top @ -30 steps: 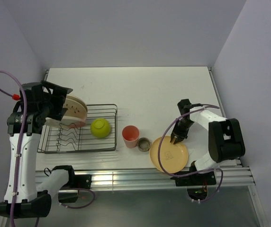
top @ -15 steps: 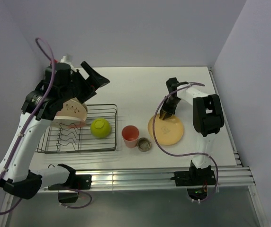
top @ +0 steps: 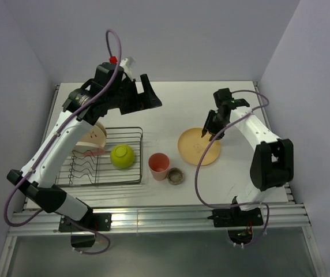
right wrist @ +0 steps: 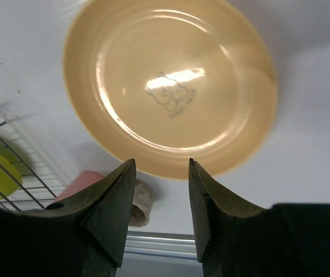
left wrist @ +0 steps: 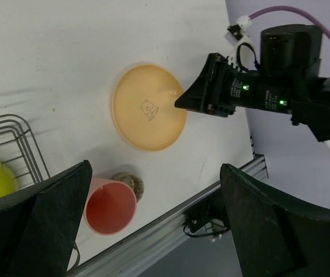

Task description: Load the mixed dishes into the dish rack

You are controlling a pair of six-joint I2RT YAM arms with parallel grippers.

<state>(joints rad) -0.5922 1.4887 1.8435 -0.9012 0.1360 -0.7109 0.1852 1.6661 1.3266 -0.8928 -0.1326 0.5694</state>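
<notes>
At yellow-orange plate [top: 199,149] edge: right end effector [top: 204,134] (fingers parted).

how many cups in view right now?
2. The pink cup stands on the table right of the dish rack; the tiny grey-brown cup sits just beside it, toward the yellow-orange plate. The left arm covers part of the rack, so another could be hidden.

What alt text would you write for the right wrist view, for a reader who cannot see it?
A yellow-orange plate lies on the white table, dominating the view. The right tool stands open and empty at the bottom; a pink cup, tiny cup and dish rack corner show lower left.
</notes>
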